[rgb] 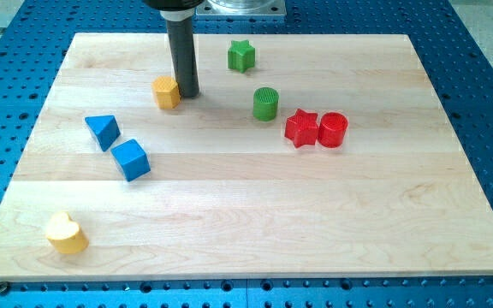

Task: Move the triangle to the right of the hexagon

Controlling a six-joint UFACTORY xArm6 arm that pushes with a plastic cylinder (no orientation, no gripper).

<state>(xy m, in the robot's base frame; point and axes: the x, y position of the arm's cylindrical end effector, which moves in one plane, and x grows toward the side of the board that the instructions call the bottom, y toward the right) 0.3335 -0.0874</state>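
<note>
A blue triangle (103,131) lies on the wooden board at the view's left. An orange-yellow hexagon (167,91) lies above and to the right of it, near the board's top. My tip (187,92) stands just to the right of the hexagon, touching or nearly touching its right side. The triangle is well below and to the left of my tip.
A blue cube (131,159) sits just below-right of the triangle. A green star (241,56) is at the top middle, a green cylinder (265,103) below it. A red star (301,128) and red cylinder (333,129) sit side by side. A yellow heart (66,233) is at bottom left.
</note>
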